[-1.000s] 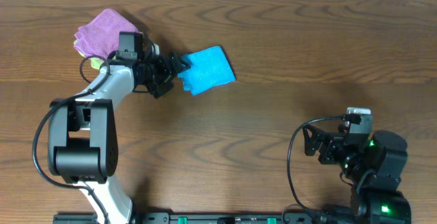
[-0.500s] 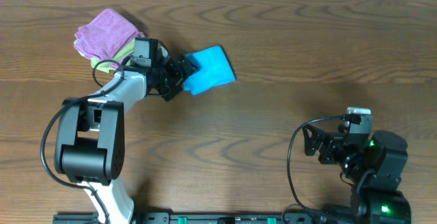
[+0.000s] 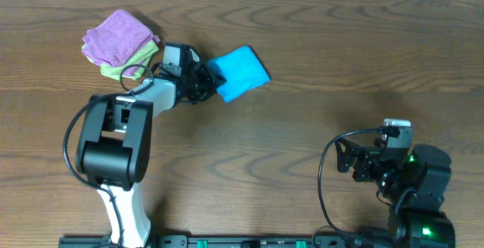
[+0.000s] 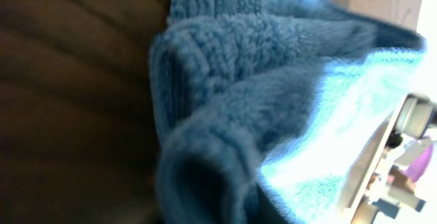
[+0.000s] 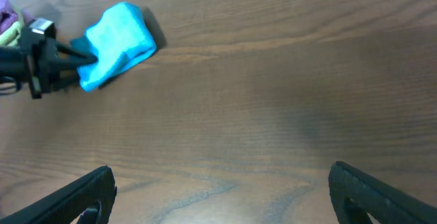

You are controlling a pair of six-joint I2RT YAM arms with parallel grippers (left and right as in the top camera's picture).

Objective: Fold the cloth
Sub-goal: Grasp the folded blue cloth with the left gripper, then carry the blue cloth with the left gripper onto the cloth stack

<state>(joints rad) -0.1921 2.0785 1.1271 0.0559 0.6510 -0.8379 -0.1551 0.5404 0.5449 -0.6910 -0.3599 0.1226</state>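
My left hand (image 3: 209,82) looks pinched on the near edge of the cloth (image 3: 242,70), which sits bunched on the surface (image 3: 340,66) just ahead of it. I judge the fold is mid-way. Next I'd carry that edge across to the far side. My right hand (image 5: 222,175) sits spread, well apart.

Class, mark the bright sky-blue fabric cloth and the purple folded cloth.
bright sky-blue fabric cloth (image 3: 242,69): overhead view, middle of its top face.
purple folded cloth (image 3: 117,32): overhead view, centre of top layer.

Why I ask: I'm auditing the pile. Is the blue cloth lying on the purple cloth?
No, overhead the cloth lies on the table right of the purple cloth, the left hand between them.
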